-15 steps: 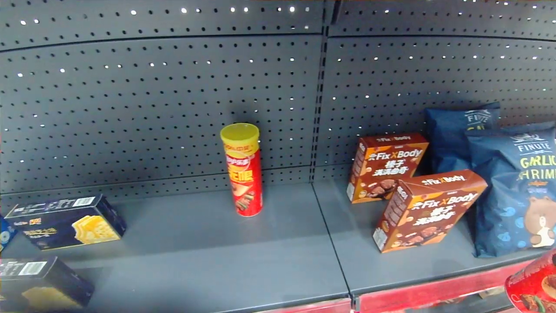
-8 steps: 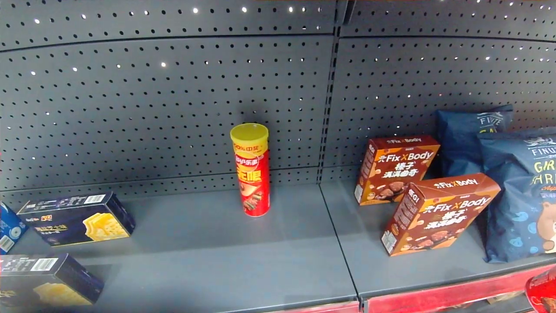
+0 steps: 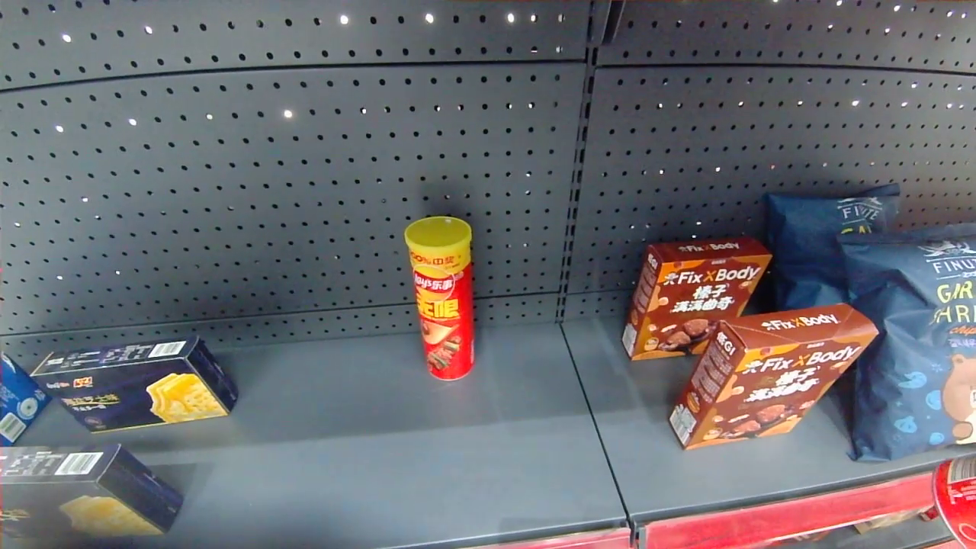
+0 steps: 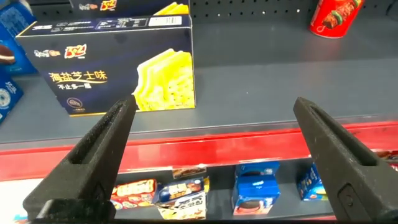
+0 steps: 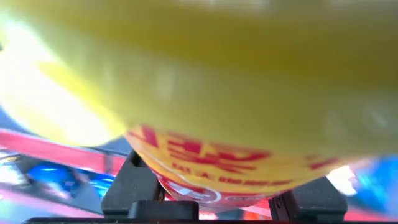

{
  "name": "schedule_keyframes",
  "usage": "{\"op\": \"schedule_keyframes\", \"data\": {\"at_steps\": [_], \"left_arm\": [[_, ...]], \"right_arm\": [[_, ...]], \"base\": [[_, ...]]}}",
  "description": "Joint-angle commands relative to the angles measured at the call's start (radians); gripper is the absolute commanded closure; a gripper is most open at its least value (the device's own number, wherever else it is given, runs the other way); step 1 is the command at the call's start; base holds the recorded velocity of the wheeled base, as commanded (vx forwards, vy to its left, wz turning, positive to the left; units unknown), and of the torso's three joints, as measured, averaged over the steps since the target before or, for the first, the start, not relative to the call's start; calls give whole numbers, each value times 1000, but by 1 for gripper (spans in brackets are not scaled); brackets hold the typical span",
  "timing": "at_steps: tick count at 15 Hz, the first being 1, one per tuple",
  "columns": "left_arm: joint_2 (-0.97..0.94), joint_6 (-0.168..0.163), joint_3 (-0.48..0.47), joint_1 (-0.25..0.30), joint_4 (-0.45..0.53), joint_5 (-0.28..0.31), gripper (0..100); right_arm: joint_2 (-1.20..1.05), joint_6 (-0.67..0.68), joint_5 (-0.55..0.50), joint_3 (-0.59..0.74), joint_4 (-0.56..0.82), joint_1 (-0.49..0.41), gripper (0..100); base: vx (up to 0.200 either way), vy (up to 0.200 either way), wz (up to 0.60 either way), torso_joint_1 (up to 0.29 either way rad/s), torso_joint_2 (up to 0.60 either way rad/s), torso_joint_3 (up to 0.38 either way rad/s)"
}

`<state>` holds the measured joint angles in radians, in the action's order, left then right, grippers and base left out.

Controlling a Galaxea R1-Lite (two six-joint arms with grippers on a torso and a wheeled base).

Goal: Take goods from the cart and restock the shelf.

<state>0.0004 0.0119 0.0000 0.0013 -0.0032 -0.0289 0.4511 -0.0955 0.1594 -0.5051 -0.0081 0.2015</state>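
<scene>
A red chip can point(image 3: 442, 305) with a yellow lid stands upright at the middle back of the grey shelf point(image 3: 381, 442). A second red chip can point(image 3: 958, 497) pokes in at the lower right corner, below the shelf's red front edge. In the right wrist view this can point(image 5: 205, 74) is very close, yellow lid toward the camera, with my right gripper point(image 5: 217, 190) shut on its red body. My left gripper point(image 4: 214, 155) is open and holds nothing, in front of the shelf edge facing a dark blue cracker box point(image 4: 118, 68).
Two dark blue cracker boxes point(image 3: 137, 385) point(image 3: 80, 496) lie at the shelf's left. Two brown cookie boxes point(image 3: 698, 293) point(image 3: 770, 374) and blue snack bags point(image 3: 907, 335) fill the right. Bare shelf lies around the standing can. Small packs point(image 4: 186, 193) sit on the shelf below.
The head camera panned, so the whole shelf picture slid right between the earliest frame and now. The held can at the lower right corner shows less of itself.
</scene>
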Motion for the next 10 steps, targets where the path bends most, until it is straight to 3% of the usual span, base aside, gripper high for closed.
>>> {"op": "schedule_keyframes", "data": {"at_steps": [1, 5, 6, 7, 9, 10], "left_arm": [[0, -1, 0, -3, 2, 7, 0], [0, -6, 0, -3, 2, 12, 0], [1, -27, -40, -3, 2, 70, 0], [93, -36, -149, -1, 19, 118, 0], [280, -40, -316, -20, 31, 187, 0], [362, -41, -383, -46, 29, 262, 0]], "right_arm": [[21, 16, 3, -131, 120, 87, 100], [69, 8, 34, -185, 146, 102, 100], [129, 5, 34, -247, 148, 102, 100], [149, 7, 34, -268, 151, 102, 100], [169, 7, 34, -276, 148, 104, 100], [169, 7, 34, -276, 148, 104, 100]], "base": [[0, 0, 0, 0, 0, 0], [0, 0, 0, 0, 0, 0], [0, 0, 0, 0, 0, 0], [0, 0, 0, 0, 0, 0], [0, 0, 0, 0, 0, 0], [0, 0, 0, 0, 0, 0]]}}
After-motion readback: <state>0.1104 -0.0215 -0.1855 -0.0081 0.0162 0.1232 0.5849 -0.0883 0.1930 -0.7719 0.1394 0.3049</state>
